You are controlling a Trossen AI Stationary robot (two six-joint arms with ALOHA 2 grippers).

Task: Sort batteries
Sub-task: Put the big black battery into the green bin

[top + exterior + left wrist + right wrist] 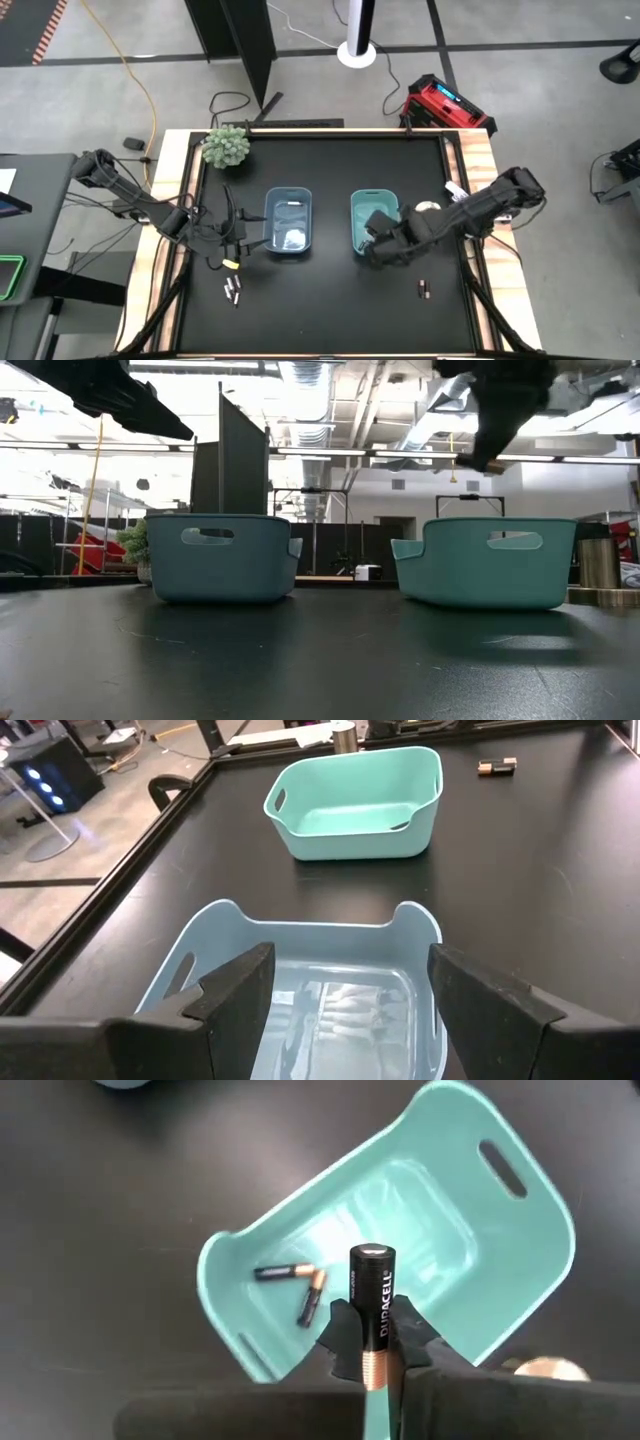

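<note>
Two small bins stand mid-table: a light blue bin (290, 222) holding several whitish batteries (350, 1015), and a teal bin (375, 220) with two dark, copper-ended batteries (290, 1285) on its floor. My right gripper (372, 1345) hangs above the teal bin's near end (378, 247), shut on another dark battery (372, 1305). In the low view my right gripper (495, 455) is well above the teal bin's rim (500, 525). My left gripper (350, 970) stands open beside the blue bin's left side (240, 240), with nothing between its fingers. My right gripper pinches the battery's coppery end (372, 1365) between its two fingers (345, 1335). The battery lies across the fingers and its dark end sticks out to the side of them. The fingers slant down from above. The battery is lifted clear, over the teal bin's open top.
Loose batteries lie on the black tabletop near the front left (233, 290) and front right (423, 290). A small potted plant (226, 146) stands at the far left corner. A round silvery object (428, 207) sits right of the teal bin.
</note>
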